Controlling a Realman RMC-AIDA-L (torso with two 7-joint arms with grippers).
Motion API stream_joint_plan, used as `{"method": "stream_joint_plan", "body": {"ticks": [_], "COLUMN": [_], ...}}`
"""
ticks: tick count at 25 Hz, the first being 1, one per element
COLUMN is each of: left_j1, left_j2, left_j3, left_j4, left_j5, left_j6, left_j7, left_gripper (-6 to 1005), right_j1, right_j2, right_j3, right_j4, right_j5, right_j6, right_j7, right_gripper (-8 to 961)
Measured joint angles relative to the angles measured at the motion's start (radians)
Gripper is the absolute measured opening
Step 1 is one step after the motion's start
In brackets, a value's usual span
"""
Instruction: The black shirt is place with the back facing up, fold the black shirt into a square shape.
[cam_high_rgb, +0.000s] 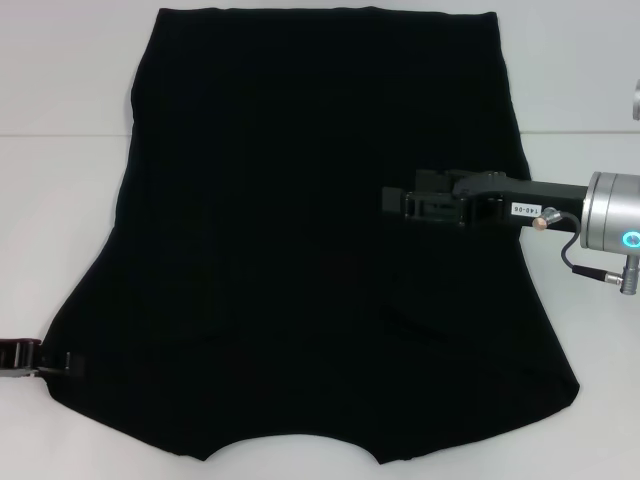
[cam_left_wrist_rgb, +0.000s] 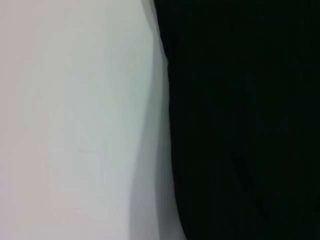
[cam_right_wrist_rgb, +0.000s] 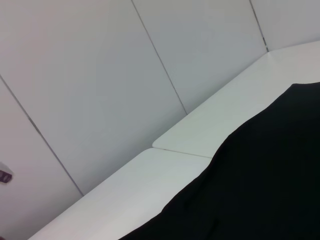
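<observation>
The black shirt lies spread flat on the white table, plain side up. Its straight edge is at the far side and a curved neckline notch is at the near edge. My right gripper reaches in from the right and hovers over the shirt's right-middle part, black against black cloth. Only the tip of my left gripper shows, at the shirt's near-left corner and touching its edge. The left wrist view shows the shirt's edge beside bare table. In the right wrist view the shirt fills the lower corner.
White tabletop surrounds the shirt on the left, right and far sides. White wall panels rise behind the table's far edge. A small grey object shows at the right border.
</observation>
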Motion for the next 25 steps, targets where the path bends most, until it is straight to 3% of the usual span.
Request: {"method": "stream_joint_plan", "body": {"ticks": [6,12,15,25], "left_j1": [0.000,0.000,0.000,0.005], "left_j2": [0.000,0.000,0.000,0.000], "left_j3": [-0.004,-0.009,-0.010,-0.024], "left_j4": [0.002,0.006,0.005,0.002], "left_j5": [-0.003,-0.008,-0.009,-0.029], "left_j6": [-0.006,-0.021,-0.031,-0.042], "left_j7": [0.000,0.000,0.000,0.009], "left_gripper": [447,210,124,27], "right_j1": [-0.003,-0.030,-0.054,-0.202], "right_j2": [-0.007,-0.037,-0.067,-0.234], "right_j3": [-0.001,-0.034,-0.038,-0.024], "right_j4": [0.004,0.002,0.000,-0.001], "right_j5": [-0.005,-0.026,-0.065,-0.119], "right_j6": [-0.001,-0.009,-0.043,-0.249], "right_j7": [0.006,0.091,0.147,0.378], "right_gripper": [916,915,915,916]}}
